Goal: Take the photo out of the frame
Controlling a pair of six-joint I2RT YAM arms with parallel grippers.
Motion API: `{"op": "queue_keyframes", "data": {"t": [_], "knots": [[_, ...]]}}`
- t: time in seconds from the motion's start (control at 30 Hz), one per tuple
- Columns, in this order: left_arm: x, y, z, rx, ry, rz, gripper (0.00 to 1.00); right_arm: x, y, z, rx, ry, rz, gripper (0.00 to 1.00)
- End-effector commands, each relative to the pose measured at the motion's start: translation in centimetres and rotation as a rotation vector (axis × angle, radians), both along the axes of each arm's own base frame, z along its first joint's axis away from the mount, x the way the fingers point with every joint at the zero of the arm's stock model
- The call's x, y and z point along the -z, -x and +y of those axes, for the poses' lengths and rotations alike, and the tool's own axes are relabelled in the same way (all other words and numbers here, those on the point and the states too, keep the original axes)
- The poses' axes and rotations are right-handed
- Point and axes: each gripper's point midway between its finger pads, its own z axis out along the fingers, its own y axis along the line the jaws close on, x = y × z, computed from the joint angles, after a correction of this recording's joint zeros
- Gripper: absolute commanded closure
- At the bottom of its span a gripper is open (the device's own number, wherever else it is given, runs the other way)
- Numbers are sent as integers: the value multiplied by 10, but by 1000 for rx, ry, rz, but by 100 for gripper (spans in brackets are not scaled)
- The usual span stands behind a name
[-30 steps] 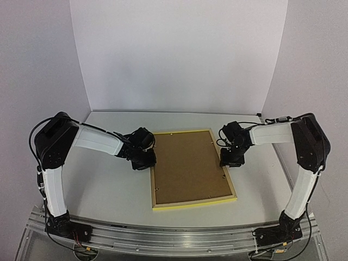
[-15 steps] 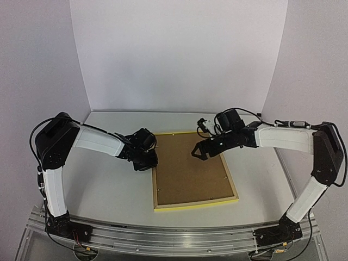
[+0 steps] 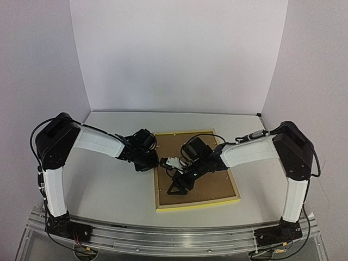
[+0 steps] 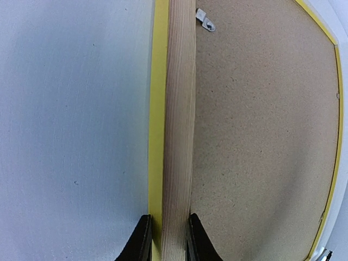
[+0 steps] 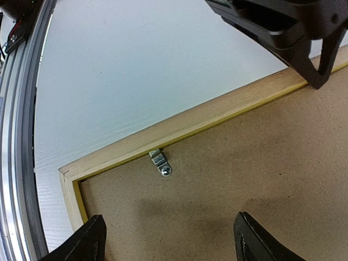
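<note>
One frame (image 3: pixel 198 204) lies face down mid-tabletop (image 3: pixel 109 185), its single brown backing board (image 3: pixel 217 187) upward and the photo out of sight. Two hands work it: the left hand (image 4: pixel 166 242) pinches the frame's left rail, and the right hand (image 5: pixel 174 239) hangs spread over the board near one metal clip (image 5: pixel 161 162). The tabletop is white, with white walls (image 3: pixel 179 54) behind.

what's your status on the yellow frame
Left gripper shut on rail of yellow wooden picture frame. Right gripper open over brown backing board, by silver metal clip. Photo hidden beneath.
</note>
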Motion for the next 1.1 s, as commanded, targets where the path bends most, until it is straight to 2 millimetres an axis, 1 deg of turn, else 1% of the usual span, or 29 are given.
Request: {"op": "queue_keyframes", "data": {"t": [0.0, 0.2, 0.37, 0.53, 0.6, 0.67, 0.7, 0.9, 1.03, 1.07], "knots": [[59, 58, 10, 49, -67, 237, 100, -5, -12, 24, -54, -41, -112, 24], [60, 60, 10, 47, -67, 243, 100, 20, -16, 32, -41, 28, -215, 25], [60, 62, 13, 35, -66, 247, 100, 22, -27, 35, 21, 20, -277, 26], [62, 67, 13, 33, -58, 261, 100, 24, -32, 38, 84, 0, -323, 26], [63, 69, 12, 36, -57, 266, 100, 27, -40, 35, 131, 18, -366, 27], [63, 71, 12, 36, -57, 267, 100, 28, -51, 30, 196, 34, -416, 28], [63, 71, 12, 34, -59, 270, 100, 28, -53, 29, 215, 34, -423, 28], [66, 77, 15, 17, -67, 292, 100, 39, -55, 22, 270, 51, -419, 31], [66, 78, 15, 4, -65, 299, 100, 39, -77, 12, 400, 91, -480, 35], [65, 79, 15, 1, -63, 301, 100, 40, -79, 11, 416, 96, -482, 36]]}}
